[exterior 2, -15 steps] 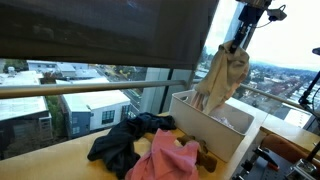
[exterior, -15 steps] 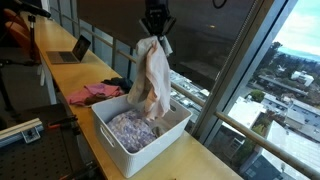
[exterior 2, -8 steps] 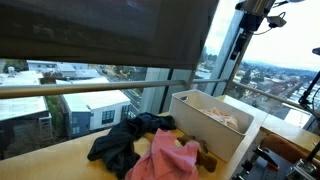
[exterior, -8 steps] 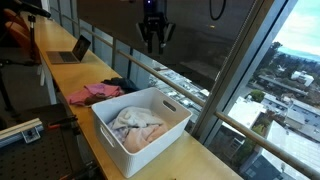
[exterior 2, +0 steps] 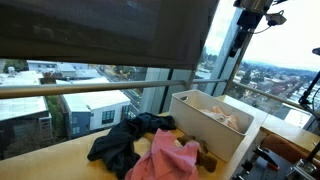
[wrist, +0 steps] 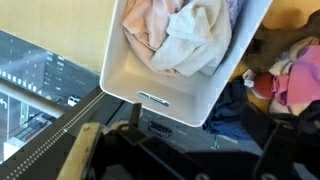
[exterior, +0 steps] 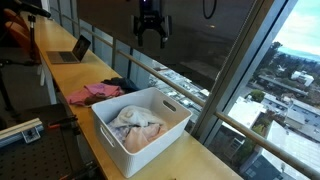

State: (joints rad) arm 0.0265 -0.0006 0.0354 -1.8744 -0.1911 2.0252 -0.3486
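The gripper [exterior: 151,33] hung high above the bin [exterior: 160,138], its jaws spread wide with nothing between them, well clear of everything below. In the wrist view only dark parts of it showed along the bottom edge, with the bin's handle slot straight beneath.

The bin was a white plastic tub with slotted handles, standing on the wooden counter [exterior: 62,76] next to the window. In it lay cream, pink and lilac cloths, crumpled in a loose heap and filling most of the floor. In the wrist view the cream cloth [wrist: 197,45] lay on top towards one side of the bin [wrist: 128,62], and a pink cloth [wrist: 150,25] lay beside and partly under it, against the wall. In an exterior view only the top of the heap [exterior 2: 232,118] showed above the rim of the bin [exterior 2: 195,125].

Outside the bin, just beside one long side, a pink garment [exterior: 94,93] lay spread on the counter, and a dark garment [exterior: 118,83] was bunched next to it, nearer the window. Both showed larger in an exterior view, the pink garment [exterior 2: 170,158] in front and the dark garment [exterior 2: 120,142] beside it. Well beyond them from the bin, an open laptop [exterior: 70,50] stood on the counter
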